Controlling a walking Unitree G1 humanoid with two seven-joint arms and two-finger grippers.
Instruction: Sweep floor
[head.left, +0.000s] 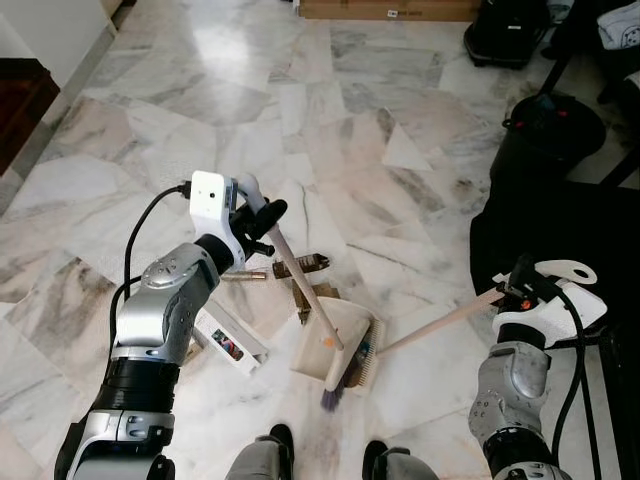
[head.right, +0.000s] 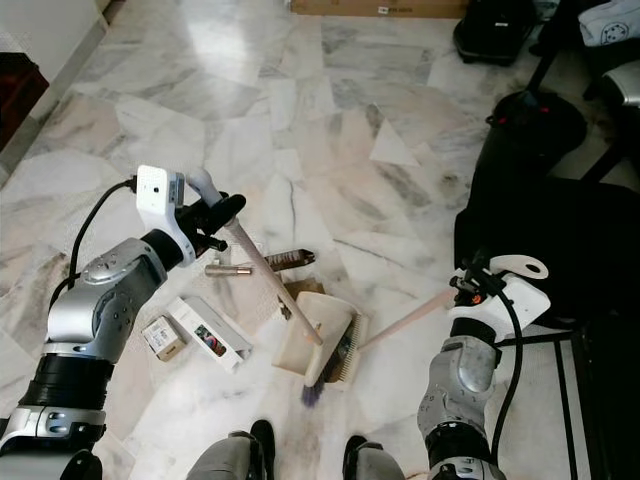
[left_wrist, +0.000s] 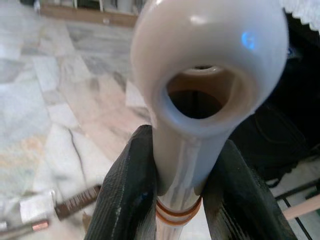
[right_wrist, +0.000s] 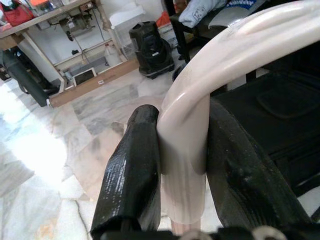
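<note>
feet planted behind dustpan (head.left: 335, 345) | right gripper clamped dustpan handle (head.left: 300, 282), steadying | left gripper clenched broom (head.left: 440, 322), bristles at pan mouth, feeding litter (head.left: 300, 265) in

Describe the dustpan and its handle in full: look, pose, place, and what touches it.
The dustpan is a cream plastic scoop lying on the marble floor just ahead of the robot's feet, its pale stick handle slanting up to the right gripper, whose black fingers are shut on it below the looped, holed end. An orange speck sits in the pan. The broom head lies against its right edge; brown litter lies by its far edge.
</note>
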